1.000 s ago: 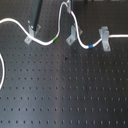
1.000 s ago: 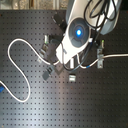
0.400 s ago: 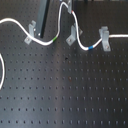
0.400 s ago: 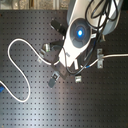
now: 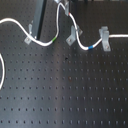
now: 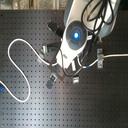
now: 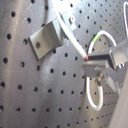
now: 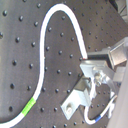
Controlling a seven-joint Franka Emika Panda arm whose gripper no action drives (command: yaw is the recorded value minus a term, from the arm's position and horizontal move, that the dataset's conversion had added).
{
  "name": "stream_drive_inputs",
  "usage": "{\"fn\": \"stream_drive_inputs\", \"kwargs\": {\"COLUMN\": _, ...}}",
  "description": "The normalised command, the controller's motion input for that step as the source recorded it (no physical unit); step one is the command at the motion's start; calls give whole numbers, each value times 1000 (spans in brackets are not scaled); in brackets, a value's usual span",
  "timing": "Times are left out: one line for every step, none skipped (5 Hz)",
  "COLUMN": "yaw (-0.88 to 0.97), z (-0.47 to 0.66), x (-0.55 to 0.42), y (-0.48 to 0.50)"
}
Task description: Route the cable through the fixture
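White cable (image 5: 60, 30) (green band, blue band), grey fixture (image 5: 75, 36), black board (image 5: 65, 90)

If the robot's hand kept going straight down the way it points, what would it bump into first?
Probably the white cable it holds, then the black holey table. The hand sits very close, though depth is hard to judge.

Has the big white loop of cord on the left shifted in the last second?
No. In the second exterior view the cable loop sits just as far from the right-hand grey bracket as before.
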Motion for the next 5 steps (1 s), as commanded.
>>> {"fn": "stream_drive_inputs", "kwargs": {"yaw": -129, "z": 409, "x": 6, "y": 12}}
{"fn": "stream_drive_inputs", "kwargs": {"yaw": -148, "z": 456, "x": 1, "y": 95}}
{"fn": "stream_drive_inputs", "kwargs": {"yaw": -23, "z": 312, "x": -106, "y": 327}}
{"fn": "stream_drive_inputs", "kwargs": {"yaw": -11, "z": 271, "x": -162, "y": 412}}
{"fn": "stream_drive_inputs", "kwargs": {"yaw": 0, "z": 237, "x": -139, "y": 419}}
